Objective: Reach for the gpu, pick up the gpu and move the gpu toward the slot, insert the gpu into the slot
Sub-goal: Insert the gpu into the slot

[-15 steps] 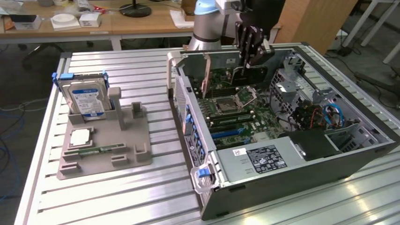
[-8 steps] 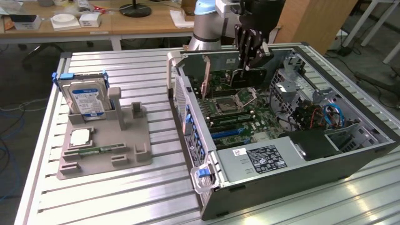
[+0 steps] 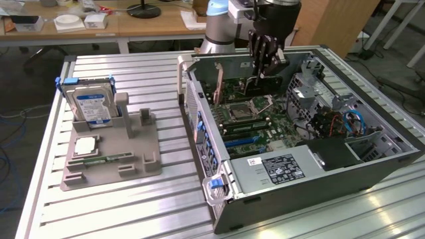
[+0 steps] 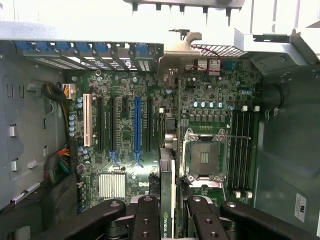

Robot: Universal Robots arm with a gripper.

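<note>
My gripper [image 3: 265,59] hangs inside the open computer case [image 3: 398,149], over the far end of the motherboard [image 3: 259,122]. It is shut on the gpu [image 3: 261,85], a thin dark card held upright below the fingers. In the wrist view the gpu [image 4: 168,200] shows edge-on between the two black fingers [image 4: 147,217]. Its silvery end bracket [image 4: 182,42] sits near the case's rear wall. The card hovers above the board between the processor socket [image 4: 205,156] and the row of expansion slots. A long blue slot [image 4: 137,127] lies beside black ones.
A grey holder [image 3: 113,159] on the slatted table at the exterior view's left carries a blue-labelled hard drive [image 3: 89,102] and a green memory stick [image 3: 106,160]. The power supply [image 3: 279,169] fills the case's near end. Cables and drive cages crowd the exterior view's right.
</note>
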